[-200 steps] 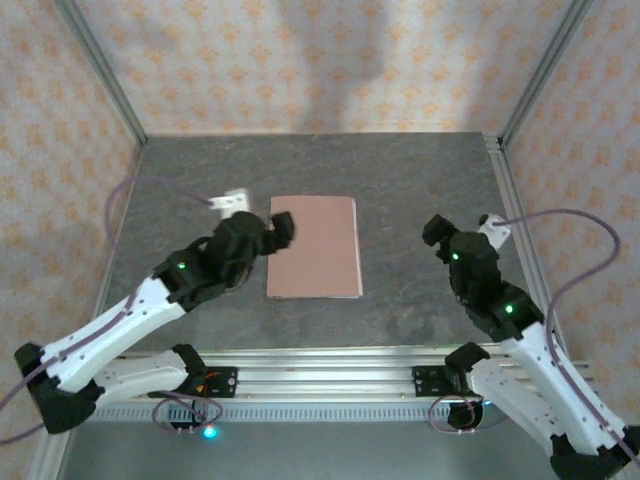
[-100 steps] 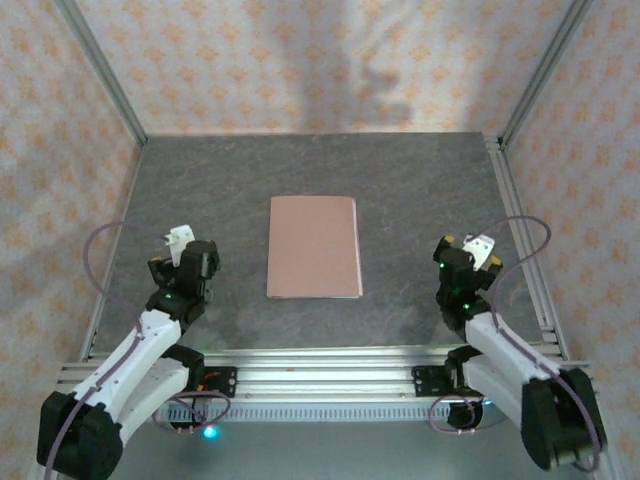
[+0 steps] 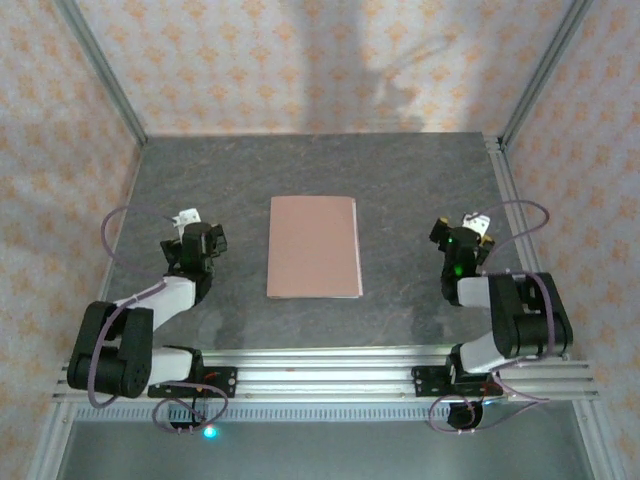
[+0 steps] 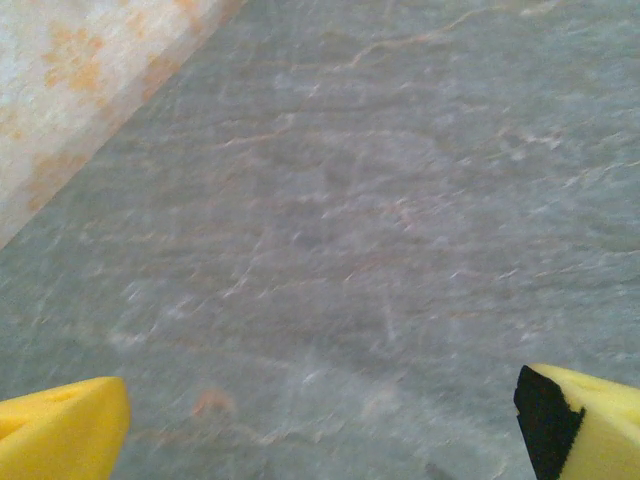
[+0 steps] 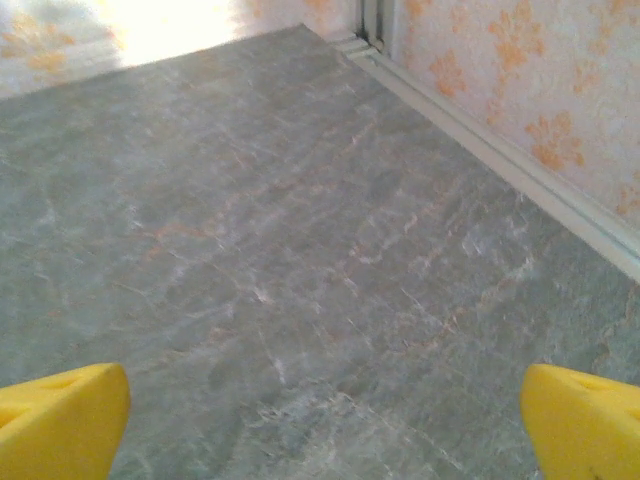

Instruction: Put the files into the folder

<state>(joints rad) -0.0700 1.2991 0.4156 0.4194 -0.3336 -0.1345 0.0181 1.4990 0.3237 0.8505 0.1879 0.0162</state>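
Folder [image 3: 314, 247] sits closed mid-table, long axis running away from our bases, between our left gripper [image 3: 197, 245] and right gripper [image 3: 455, 240], both spread wide and empty, left slightly nearer we reckon.

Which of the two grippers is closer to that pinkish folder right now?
Left, slightly. The left gripper sits just left of the folder; the right gripper sits farther off its right side.
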